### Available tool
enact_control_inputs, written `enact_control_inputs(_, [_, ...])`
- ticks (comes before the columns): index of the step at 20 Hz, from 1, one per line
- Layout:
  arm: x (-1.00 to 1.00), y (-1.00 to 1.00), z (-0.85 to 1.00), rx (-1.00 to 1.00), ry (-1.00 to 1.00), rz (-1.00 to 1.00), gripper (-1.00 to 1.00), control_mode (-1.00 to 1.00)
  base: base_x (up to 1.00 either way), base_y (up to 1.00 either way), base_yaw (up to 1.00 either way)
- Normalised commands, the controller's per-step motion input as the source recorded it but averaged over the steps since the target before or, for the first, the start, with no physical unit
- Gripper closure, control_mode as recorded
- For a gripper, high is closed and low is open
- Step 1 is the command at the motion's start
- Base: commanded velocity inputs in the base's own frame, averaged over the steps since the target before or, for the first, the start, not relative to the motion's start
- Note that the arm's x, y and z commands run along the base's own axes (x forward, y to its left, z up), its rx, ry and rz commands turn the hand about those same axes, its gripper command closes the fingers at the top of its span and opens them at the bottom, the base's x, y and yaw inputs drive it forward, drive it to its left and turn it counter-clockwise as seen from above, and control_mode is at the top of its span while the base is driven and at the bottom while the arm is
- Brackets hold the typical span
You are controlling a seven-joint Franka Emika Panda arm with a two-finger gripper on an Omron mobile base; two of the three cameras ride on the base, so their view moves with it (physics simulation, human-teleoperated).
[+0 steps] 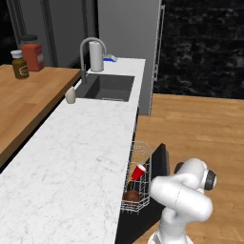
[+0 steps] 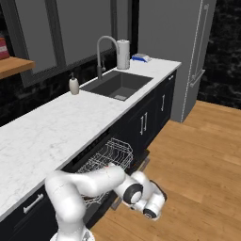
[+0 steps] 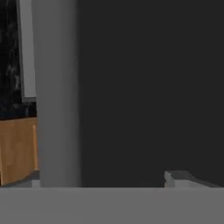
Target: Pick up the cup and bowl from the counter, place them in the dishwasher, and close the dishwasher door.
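Below the counter [image 1: 81, 152] edge: white wire rack [image 1: 144, 151] pulled out from the dishwasher [image 2: 96, 150], with the red cup [image 1: 138, 172] tilted inside and the dark brown bowl [image 1: 132, 196] beside it, nearer the base. Just outside the rack, the black dishwasher door [image 1: 160, 164], not closed, its top edge up near the rack's rim. Beyond the door, open wooden floor [image 1: 200, 128].

From the left base view: cup and bowl both plain. From the right base view: rack wires, arm folded low across them. From the hand view: gripper [image 3: 105, 180] fingers spread wide, grasping nothing, facing a flat dark panel.

Farther along the white marble: sink [image 1: 107, 86] and faucet [image 1: 89, 47].
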Motion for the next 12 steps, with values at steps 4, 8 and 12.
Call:
enact_control_inputs(4, [0.45,1.00,0.23,0.07,-0.10,0.00,-1.00,-1.00,0.00,0.00,0.00])
enact_control_inputs(8, [0.47,1.00,0.34,0.03,-0.15,0.00,-1.00,-1.00,0.00,0.00,0.00])
enact_control_inputs(12, [0.48,1.00,0.44,0.00,-0.17,0.00,-1.00,-1.00,0.00,0.00,0.00])
